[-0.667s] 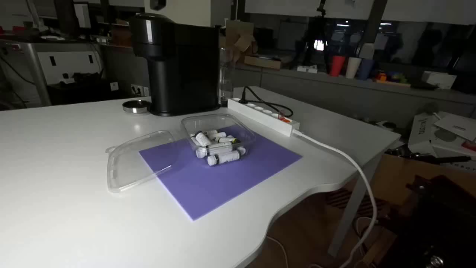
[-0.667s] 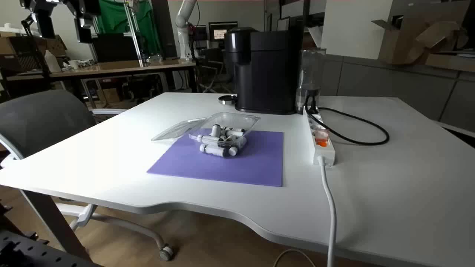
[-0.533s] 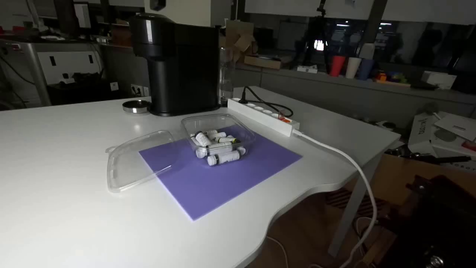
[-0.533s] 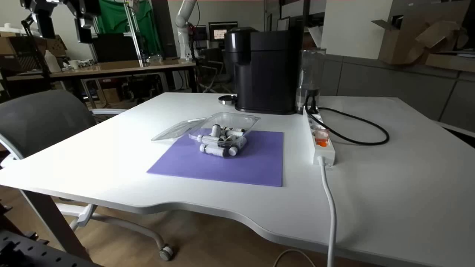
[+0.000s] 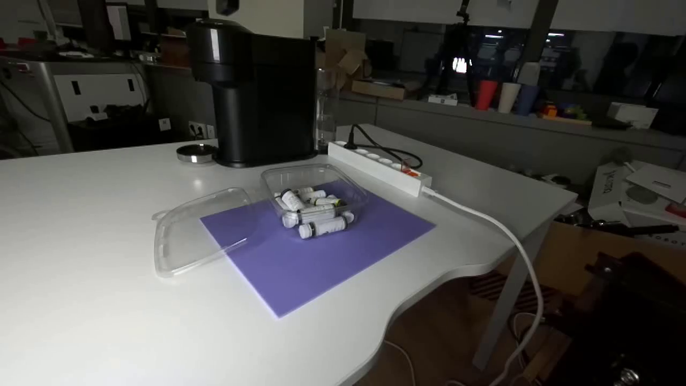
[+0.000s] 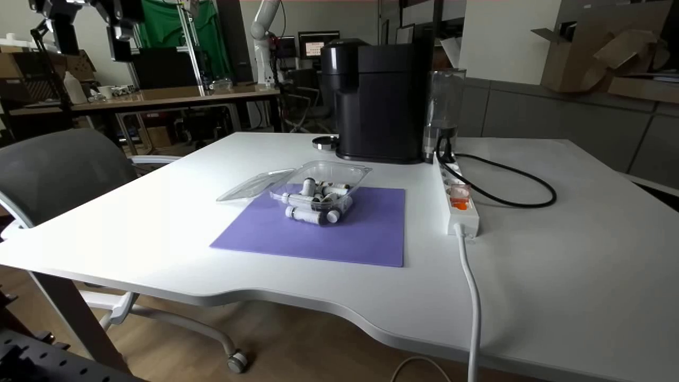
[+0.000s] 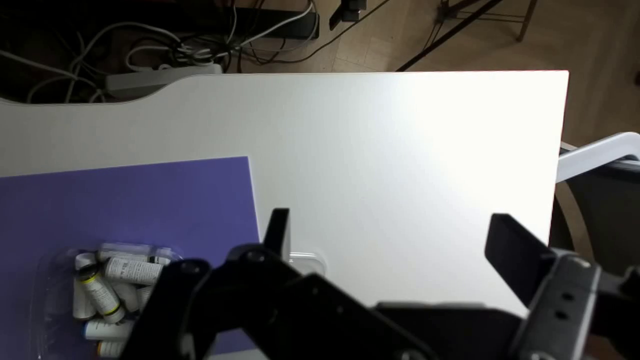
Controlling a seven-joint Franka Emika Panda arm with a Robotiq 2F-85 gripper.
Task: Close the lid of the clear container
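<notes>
The gripper hangs in the top corner of an exterior view, raised well above the table. Its two fingers stand wide apart and have hold of nothing; in the wrist view I see white table surface between them.

Lid: out to one side of the clear container, partly over an edge of the purple mat, partly over the table beyond. Both exterior views give me a clear panel with a pale rim, just beside the container; whether it lies quite flat I cannot tell. In the wrist view I get one corner of it next to a finger, the rest behind the gripper.

Container: upright on the mat, top uncovered. White cylinders with dark bands lie jumbled inside, seen through the walls; yellow marking shows on at least one in the wrist view. Their labels I cannot read.

Surroundings: a black machine stands behind the container, a round metal dish beside its base. A white power strip lies on the table near the mat, with a black cable looping beside it. In an exterior view I also note a grey chair at the table's edge.
</notes>
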